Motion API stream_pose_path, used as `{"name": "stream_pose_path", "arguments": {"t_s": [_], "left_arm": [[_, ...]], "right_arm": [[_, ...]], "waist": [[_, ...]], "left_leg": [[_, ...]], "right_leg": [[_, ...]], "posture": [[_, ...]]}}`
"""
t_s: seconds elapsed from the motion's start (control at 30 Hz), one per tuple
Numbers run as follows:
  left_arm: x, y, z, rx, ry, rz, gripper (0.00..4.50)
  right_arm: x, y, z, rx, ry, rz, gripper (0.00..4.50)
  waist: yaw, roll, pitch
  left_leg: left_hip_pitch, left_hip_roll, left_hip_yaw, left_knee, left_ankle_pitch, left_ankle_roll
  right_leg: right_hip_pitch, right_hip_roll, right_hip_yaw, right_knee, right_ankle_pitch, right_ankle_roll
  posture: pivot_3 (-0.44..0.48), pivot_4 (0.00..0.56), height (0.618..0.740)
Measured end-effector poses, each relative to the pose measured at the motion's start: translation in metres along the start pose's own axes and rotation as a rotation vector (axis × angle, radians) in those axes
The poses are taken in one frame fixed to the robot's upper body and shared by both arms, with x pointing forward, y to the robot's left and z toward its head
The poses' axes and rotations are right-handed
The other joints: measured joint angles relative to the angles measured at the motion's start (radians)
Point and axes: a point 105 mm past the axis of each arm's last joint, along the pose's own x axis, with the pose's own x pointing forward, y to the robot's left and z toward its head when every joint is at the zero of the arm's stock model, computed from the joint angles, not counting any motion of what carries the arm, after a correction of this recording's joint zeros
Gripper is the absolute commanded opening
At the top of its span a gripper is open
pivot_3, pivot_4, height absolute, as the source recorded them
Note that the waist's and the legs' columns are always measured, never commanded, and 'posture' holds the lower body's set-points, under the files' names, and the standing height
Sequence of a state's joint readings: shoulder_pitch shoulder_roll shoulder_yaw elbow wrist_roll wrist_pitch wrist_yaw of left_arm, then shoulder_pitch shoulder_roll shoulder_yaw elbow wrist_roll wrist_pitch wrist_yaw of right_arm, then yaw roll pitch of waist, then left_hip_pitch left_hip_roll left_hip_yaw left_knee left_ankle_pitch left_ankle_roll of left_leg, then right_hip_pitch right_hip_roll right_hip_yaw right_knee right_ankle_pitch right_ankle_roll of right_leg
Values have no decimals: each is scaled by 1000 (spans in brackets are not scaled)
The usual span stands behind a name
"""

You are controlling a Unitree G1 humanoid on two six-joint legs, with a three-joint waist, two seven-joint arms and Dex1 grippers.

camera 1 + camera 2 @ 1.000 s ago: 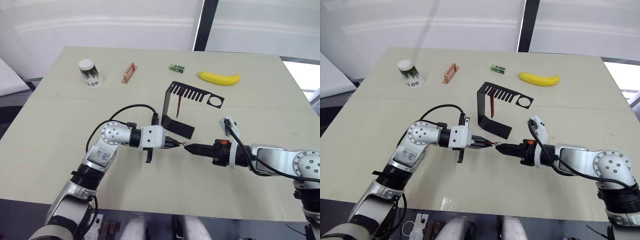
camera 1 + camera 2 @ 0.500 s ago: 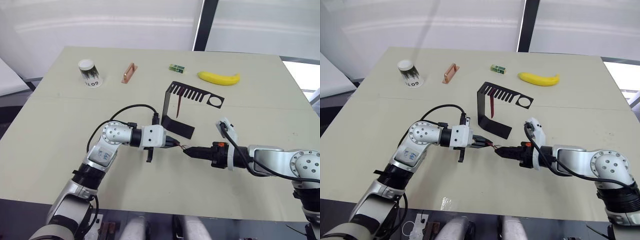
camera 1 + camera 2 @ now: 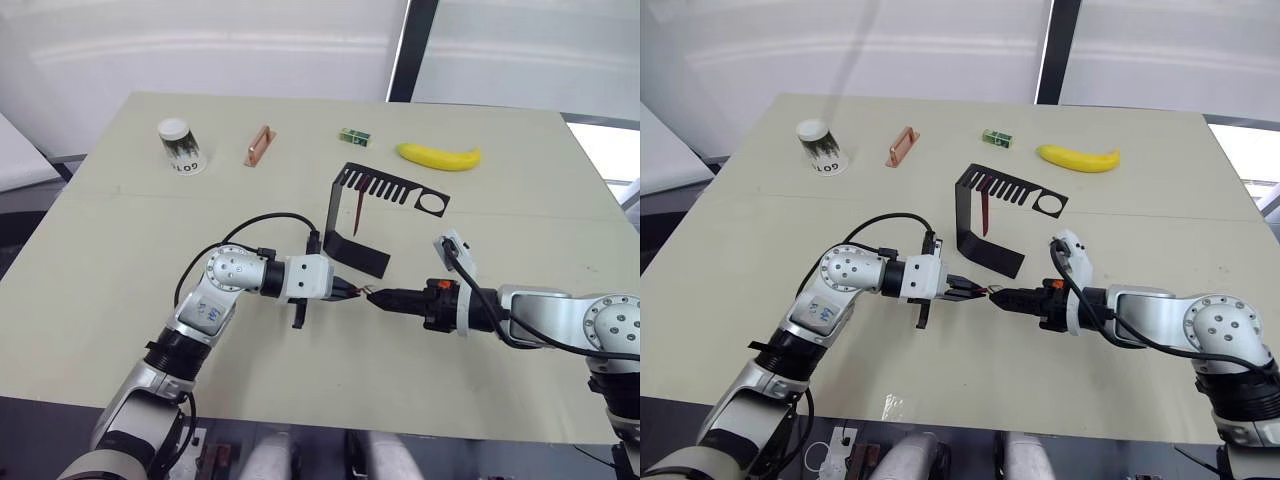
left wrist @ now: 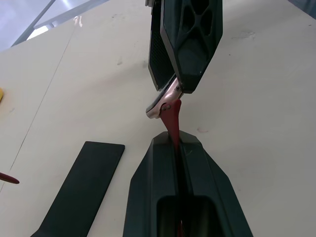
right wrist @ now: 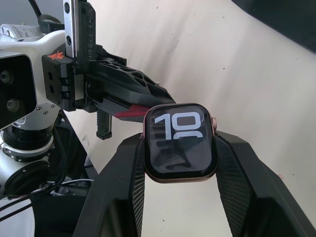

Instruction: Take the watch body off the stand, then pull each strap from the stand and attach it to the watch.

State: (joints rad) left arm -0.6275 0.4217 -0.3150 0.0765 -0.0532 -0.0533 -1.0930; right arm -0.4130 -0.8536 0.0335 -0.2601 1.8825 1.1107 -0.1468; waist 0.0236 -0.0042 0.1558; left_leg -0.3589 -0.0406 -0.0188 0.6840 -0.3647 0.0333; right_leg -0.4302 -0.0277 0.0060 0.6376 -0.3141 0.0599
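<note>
Centrally, over the near half of a pale table [image 3: 120,300], two grippers meet tip to tip with bare tabletop in front of them and the near edge well apart from both. Along the far side, left to right, lie one paper cup [image 3: 180,146], one copper bar [image 3: 258,145], one small green box [image 3: 351,135] and one banana [image 3: 438,155], all well away from the arms. One black stand [image 3: 352,215] sits between that row and the grippers, its flat foot just beside the left gripper's tips, and one dark red strap [image 3: 357,209] hangs from its slotted top arm. The left gripper [image 3: 352,290] is clamped on the second strap [image 4: 172,123], which runs out between its two fingers [image 4: 207,168] towards the watch. The right gripper [image 3: 378,296] is closed on the one watch body [image 5: 179,142], pinched by its sides between the two fingers [image 5: 118,182], screen showing light numerals and facing the wrist camera. The strap's free end touches the edge of the watch body in the left wrist view; whether it is seated in the slot cannot be told.
</note>
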Motion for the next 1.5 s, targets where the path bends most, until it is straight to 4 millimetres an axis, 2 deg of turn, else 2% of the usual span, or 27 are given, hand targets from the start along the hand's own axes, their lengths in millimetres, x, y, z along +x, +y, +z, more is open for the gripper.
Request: {"name": "stream_pose_path", "arguments": {"t_s": [1.5], "left_arm": [[8, 4, -3, -41, 32, 19, 0]], "right_arm": [[2, 1, 2, -119, 12, -36, 1511]], "waist": [[0, 0, 0]], "left_leg": [[0, 0, 0, 0, 0, 0]], "right_leg": [[0, 0, 0, 0, 0, 0]], "posture": [[0, 150, 740]]}}
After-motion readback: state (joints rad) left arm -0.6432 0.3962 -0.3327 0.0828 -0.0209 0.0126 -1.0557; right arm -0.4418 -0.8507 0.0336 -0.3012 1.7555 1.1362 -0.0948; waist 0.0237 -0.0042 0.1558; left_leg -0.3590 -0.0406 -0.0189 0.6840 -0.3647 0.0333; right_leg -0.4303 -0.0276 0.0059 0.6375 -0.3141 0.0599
